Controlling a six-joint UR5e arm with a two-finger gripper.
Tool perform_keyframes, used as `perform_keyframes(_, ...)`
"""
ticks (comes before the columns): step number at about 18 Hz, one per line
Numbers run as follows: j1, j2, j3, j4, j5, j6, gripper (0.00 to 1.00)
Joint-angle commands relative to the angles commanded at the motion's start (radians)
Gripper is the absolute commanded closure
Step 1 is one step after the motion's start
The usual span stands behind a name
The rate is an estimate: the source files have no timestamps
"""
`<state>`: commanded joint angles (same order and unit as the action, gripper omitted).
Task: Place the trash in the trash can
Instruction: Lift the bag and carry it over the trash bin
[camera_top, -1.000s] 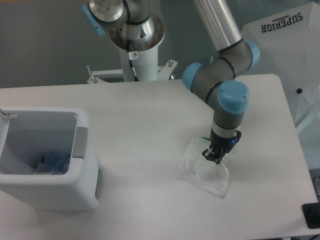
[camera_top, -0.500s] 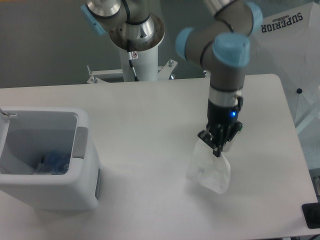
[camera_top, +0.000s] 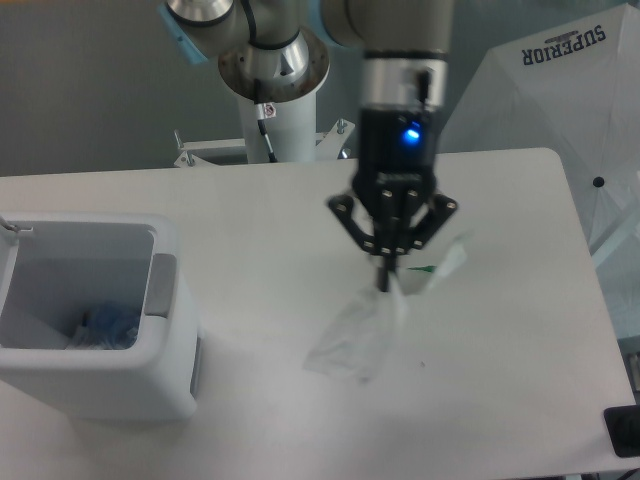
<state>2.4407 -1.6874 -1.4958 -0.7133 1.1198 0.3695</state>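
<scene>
At lower left, the trash can (camera_top: 95, 330) already holds the bottle (camera_top: 105, 325). Toward centre, the plastic bag (camera_top: 365, 325) has left the table (camera_top: 250, 220), where it lay flat a second ago. It hangs directly below the gripper (camera_top: 384, 282), pinched shut on its top edge; carrying it leftward remains.

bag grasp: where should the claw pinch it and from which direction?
Pinch an upper edge fold from above at a slant, as the claw does now. The plastic bag is thin, limp film, so it gives no rigid side to clamp; held by its top, the rest hangs free below, with a flap bearing a green mark out to the side, ready to go into the trash can.
</scene>
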Motion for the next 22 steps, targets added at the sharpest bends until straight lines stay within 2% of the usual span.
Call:
perform_keyframes(10,-0.199,0.003,0.045,0.026,-0.020,-0.004,1.00)
perform_keyframes(15,-0.272,0.014,0.008,0.025,-0.018,-0.131,1.00)
perform_keyframes(19,-0.295,0.066,-0.081,0.026,-0.018,-0.149,1.00)
perform_keyframes(22,-0.298,0.084,-0.133,0.026,-0.018,-0.146,1.00)
